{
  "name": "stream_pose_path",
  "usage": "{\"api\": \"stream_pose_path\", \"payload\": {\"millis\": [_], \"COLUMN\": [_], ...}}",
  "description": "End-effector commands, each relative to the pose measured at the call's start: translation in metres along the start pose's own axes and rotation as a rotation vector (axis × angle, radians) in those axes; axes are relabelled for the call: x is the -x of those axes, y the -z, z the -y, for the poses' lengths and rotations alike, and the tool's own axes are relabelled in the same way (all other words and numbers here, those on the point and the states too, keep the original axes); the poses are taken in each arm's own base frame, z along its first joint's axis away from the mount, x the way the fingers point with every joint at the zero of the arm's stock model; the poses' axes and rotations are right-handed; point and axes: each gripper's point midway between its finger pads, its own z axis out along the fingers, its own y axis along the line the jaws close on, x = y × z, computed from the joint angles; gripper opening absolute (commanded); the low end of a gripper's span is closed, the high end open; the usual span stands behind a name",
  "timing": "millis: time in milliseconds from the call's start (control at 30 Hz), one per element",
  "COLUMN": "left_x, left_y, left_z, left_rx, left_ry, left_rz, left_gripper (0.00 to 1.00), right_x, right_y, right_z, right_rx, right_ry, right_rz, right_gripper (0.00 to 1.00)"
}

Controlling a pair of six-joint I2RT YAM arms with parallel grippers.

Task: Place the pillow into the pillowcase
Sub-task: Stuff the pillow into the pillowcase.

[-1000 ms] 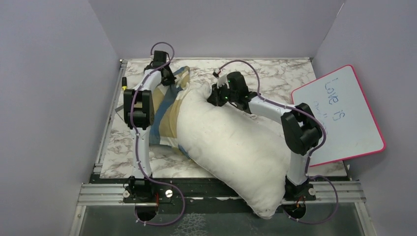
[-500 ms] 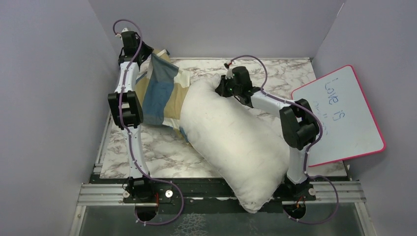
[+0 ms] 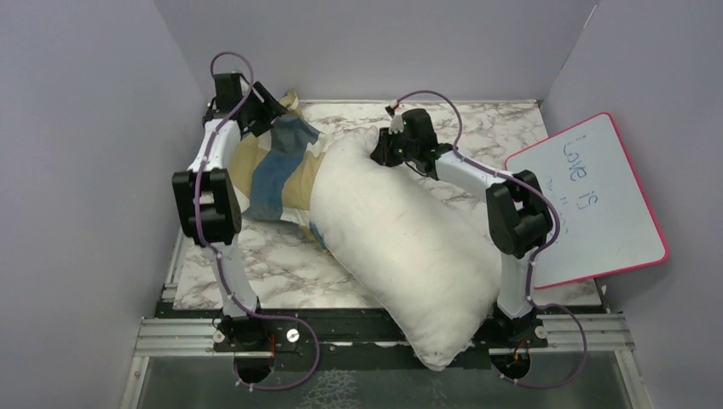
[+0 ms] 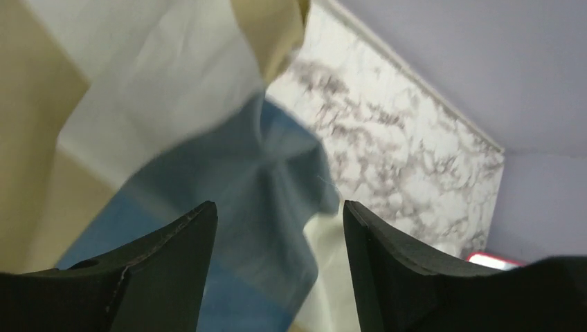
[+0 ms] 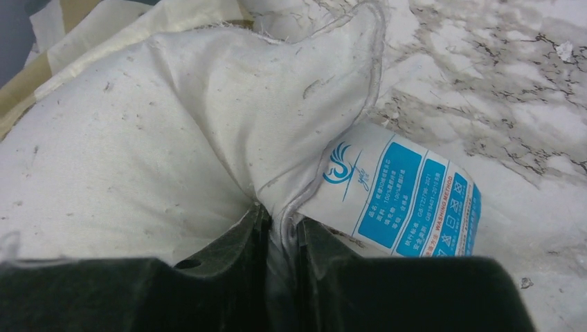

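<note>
We open left of the pillow (image 3: 409,247), where the left claw (image 3: 263,109) hangs raised above the far corner of the bench (image 3: 281,266). Its wrist view shows both fingers spread wide with nothing pinched between them. The cloth sits beyond the tips, and we can't tell whether it brushes either finger.

That cloth is the pillowcase (image 3: 273,166), in blue, tan and cream blocks. It's crumpled in a heap against the pillow's far left end, with its top edge rising towards the left claw. A scrap of blue peeks out from under the pillow's left flank. We can't say how far the pillow's end sits inside the case, but most of it is plainly outside.

The pillow itself lies on a diagonal across the bench. Its far end is up by the case and its near end droops over the front rail.

At the pillow's far end the right claw (image 3: 388,152) has its fingers pressed together on the seam, pinching the pillow just beside a white and blue care label (image 5: 401,194).

Right of the pillow, a pink-rimmed whiteboard (image 3: 597,196) with handwriting overhangs the bench edge.
</note>
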Motion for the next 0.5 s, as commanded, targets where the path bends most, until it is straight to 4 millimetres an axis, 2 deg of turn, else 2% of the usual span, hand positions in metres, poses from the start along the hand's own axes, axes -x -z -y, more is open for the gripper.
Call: {"api": "stream_pose_path", "payload": {"millis": [0, 100, 167, 300, 400, 467], "left_x": [-0.032, -0.072, -0.098, -0.137, -0.165, -0.179], "left_y": [0.085, 0.118, 0.135, 0.157, 0.159, 0.156], "left_z": [-0.019, -0.031, -0.033, -0.041, -0.049, -0.052], "left_rx": [0.174, 0.206, 0.200, 0.208, 0.190, 0.173], "left_ry": [-0.093, -0.099, -0.102, -0.085, -0.041, -0.016], "left_rz": [0.011, -0.018, -0.047, -0.072, -0.110, -0.134], "left_gripper": [0.71, 0.75, 0.77, 0.80, 0.80, 0.80], "right_x": [-0.001, -0.004, 0.000, 0.022, 0.033, 0.031], "right_y": [0.021, 0.032, 0.043, 0.066, 0.087, 0.099], "right_z": [-0.019, -0.025, -0.027, -0.024, -0.015, -0.012], "right_rx": [0.093, 0.108, 0.101, 0.098, 0.082, 0.090], "right_ry": [0.036, 0.035, 0.038, 0.008, -0.021, -0.042], "right_rz": [-0.080, -0.112, -0.128, -0.100, -0.077, -0.085], "right_gripper": [0.29, 0.59, 0.71, 0.89, 0.99, 1.00]}}
